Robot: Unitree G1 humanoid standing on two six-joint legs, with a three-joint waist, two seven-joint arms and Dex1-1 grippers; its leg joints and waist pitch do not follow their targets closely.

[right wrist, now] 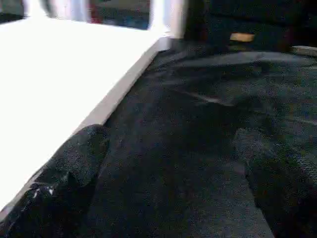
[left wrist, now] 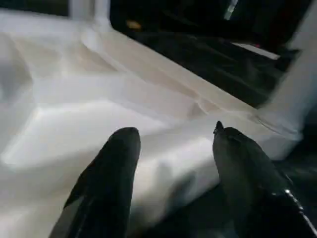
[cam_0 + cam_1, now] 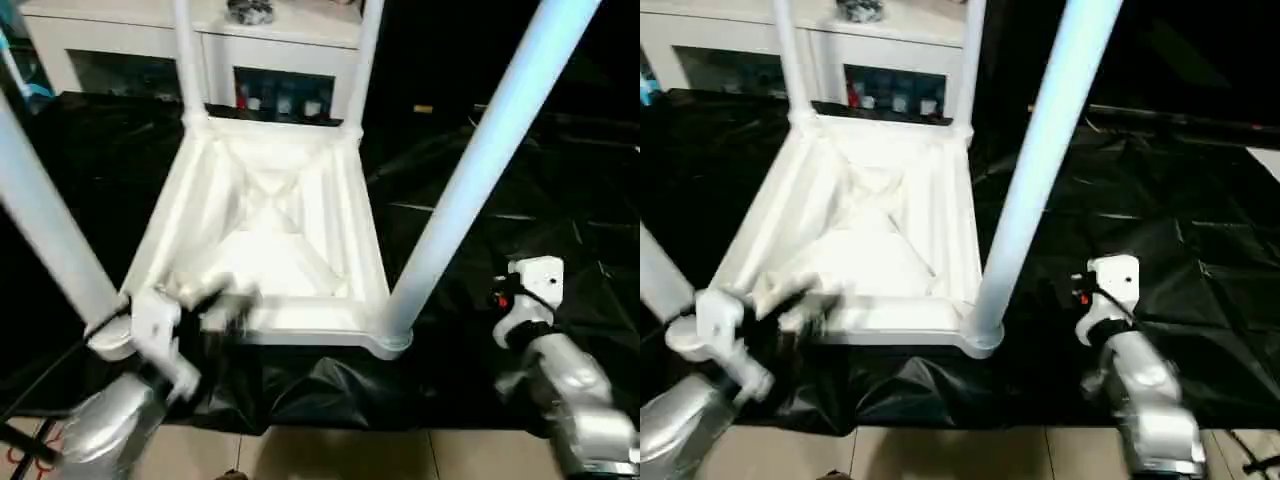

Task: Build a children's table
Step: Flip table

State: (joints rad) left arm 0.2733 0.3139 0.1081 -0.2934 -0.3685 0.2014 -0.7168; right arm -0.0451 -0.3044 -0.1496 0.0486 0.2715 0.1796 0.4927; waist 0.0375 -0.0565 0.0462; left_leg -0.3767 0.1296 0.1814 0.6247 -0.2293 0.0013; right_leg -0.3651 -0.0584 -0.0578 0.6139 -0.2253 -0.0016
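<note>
the children's table [image 3: 270, 240] lies upside down on a black sheet [image 3: 560, 200], four legs up. the left claw [image 2: 173, 144], fingers spread, hovers at its near rim by the near left leg [image 3: 45, 225]. the right claw [image 1: 168, 158], spread and empty, hangs over the sheet beside the table's right edge.

Head cameras above; wrist cameras near table [image 3: 270, 230]
</note>
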